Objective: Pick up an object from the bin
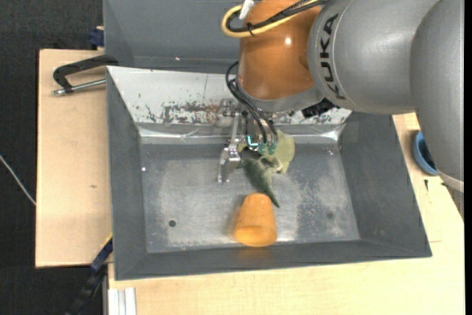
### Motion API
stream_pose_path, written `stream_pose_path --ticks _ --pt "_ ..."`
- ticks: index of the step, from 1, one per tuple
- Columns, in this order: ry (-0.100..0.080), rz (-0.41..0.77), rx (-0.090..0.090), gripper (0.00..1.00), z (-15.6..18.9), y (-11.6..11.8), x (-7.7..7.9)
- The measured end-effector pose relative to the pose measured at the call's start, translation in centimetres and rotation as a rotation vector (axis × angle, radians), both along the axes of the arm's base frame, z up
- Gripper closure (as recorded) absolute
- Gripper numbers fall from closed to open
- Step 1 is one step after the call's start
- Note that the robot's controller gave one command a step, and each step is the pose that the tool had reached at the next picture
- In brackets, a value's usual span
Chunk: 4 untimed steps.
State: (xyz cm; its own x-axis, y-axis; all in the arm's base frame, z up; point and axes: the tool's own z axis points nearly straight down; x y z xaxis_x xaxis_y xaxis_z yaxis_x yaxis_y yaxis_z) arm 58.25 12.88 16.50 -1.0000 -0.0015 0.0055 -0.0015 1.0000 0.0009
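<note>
In the camera view the tool hangs low over the middle of the bin, toward its back wall. I cannot tell whether it is open or closed. A slim dark green thing and a pale round thing lie right at its tip. They are probably the target, given how low it sits there. An orange rounded lump rests apart, near the front edge.

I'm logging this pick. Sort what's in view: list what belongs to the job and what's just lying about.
In the job: gripper, low in the grey bin; dark green thing and pale round thing right beside it.
Lying about: orange lump on the bin floor, near the front wall.
</note>
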Motion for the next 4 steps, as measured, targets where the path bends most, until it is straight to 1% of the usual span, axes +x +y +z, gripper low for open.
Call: stream_pose_path --ticks 1,2,3,4 --pt "-0.01 -0.092 0.005 0.0 -9.4 -10.5 0.6" --pt "-0.007 -0.327 -0.001 0.0 -6.3 -12.9 -1.0" --pt "-0.008 -0.374 0.001 0.0 -5.7 -9.8 -1.4" --pt "-0.008 -0.588 0.0 0.0 -9.2 -9.1 -0.2"
